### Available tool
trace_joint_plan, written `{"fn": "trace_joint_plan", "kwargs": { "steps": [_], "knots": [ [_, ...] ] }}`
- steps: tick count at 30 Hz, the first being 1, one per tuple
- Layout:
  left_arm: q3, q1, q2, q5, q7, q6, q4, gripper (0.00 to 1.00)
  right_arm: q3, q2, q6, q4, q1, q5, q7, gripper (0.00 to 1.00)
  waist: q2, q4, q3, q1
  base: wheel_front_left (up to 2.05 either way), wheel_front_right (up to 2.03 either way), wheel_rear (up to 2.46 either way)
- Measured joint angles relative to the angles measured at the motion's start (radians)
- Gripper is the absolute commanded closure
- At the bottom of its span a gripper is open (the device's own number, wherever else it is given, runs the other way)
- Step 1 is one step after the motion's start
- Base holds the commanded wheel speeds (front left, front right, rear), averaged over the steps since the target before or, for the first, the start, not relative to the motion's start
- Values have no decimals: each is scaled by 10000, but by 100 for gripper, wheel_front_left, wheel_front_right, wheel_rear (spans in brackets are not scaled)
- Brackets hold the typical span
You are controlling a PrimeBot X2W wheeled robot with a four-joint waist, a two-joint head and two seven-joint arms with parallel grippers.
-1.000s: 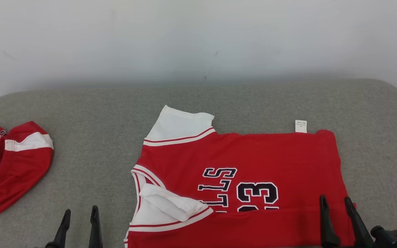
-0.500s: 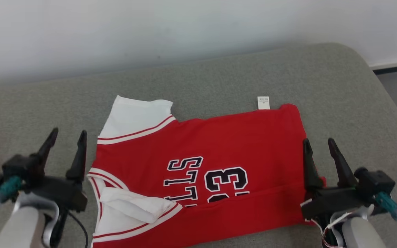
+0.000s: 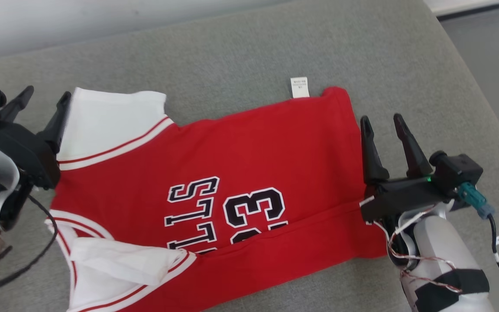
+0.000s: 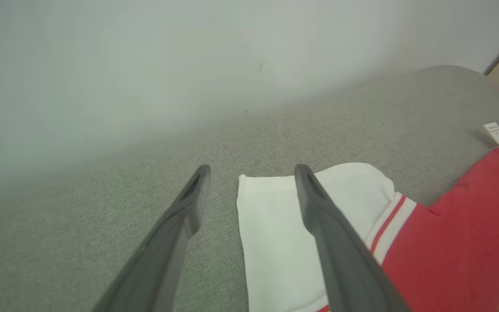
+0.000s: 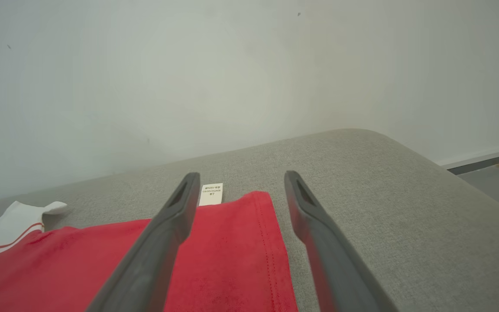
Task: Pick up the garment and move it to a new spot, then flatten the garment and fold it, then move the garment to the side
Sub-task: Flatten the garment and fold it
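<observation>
One jersey: red basketball top with white sleeves, spread lengthwise across the middle of the grey cushion. The sleeve end is toward the robot's left and the hem end toward its right.
Print: black letters plus a "23", outlined in white, and it reads sideways from the head view. The lower part is tucked under a fold.
Fold: the near long edge is flipped up over the front, with the crease running the length of the shirt.
Far sleeve: white, lying flat, sticking out toward the wall.
Near sleeve: white, kinda bunched and doubled over on itself.
Care tag: little white one poking out past the far edge, close to the hem corner.
Left gripper: fingers spread wide with nothing in them. It's on the move at the far sleeve, one finger over the sleeve's outer edge and the other over bare cushion. Can't tell if it touches the cloth.
Right gripper: also spread and empty, at the hem end. In the wrist view the hem edge runs between the fingers, so one is over red cloth and one over cushion.
Cushion: grey woven fabric with a rounded far-right corner.
Floor: grey, off past the cushion's right side.
</observation>
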Motion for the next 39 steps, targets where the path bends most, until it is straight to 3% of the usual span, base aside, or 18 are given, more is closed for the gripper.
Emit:
{"fn": "trace_joint_plan", "kwargs": {
  "steps": [6, 28, 29, 30, 31, 32, 39],
  "knots": [
    [-1152, -1066, 497, -581, 428, 0, 688, 0, 247, 67, 0, 155, -583, 90, 0, 0, 1, -447, 755, -1, 0, 0, 0],
    [-2941, -2884, 629, -1891, 1453, 0, 2592, 0, 541, 211, 0, 253, -939, 174, 0, 0, 0, -1121, 1582, -3, 0, 0, 0],
    [-3070, -2936, 631, -1898, 1528, 0, 2592, 3, 541, 203, 0, 282, -967, 174, 0, 0, -1, -1123, 1605, -4, 0, 0, 0],
    [-3141, -2992, 629, -1935, 1530, 0, 2600, 54, 550, 199, 0, 326, -1018, 171, 0, 0, -1, -1122, 1624, -4, 0, 0, 0],
    [-3198, -3037, 614, -2000, 1526, 0, 2600, 83, 562, 188, 0, 393, -1081, 159, 0, 0, -1, -1109, 1637, -3, 0, 0, 0],
    [-3264, -3073, 589, -2079, 1515, -2, 2610, 100, 598, 171, 0, 510, -1145, 157, 0, 0, 0, -1087, 1642, -3, 0, 0, 0],
    [-3799, -3336, 495, -2251, 842, -2, 2188, 100, 911, -261, 0, 2025, -1928, 209, 0, 0, -1, -748, 1516, -3, 0, 0, 0]
  ]
}}
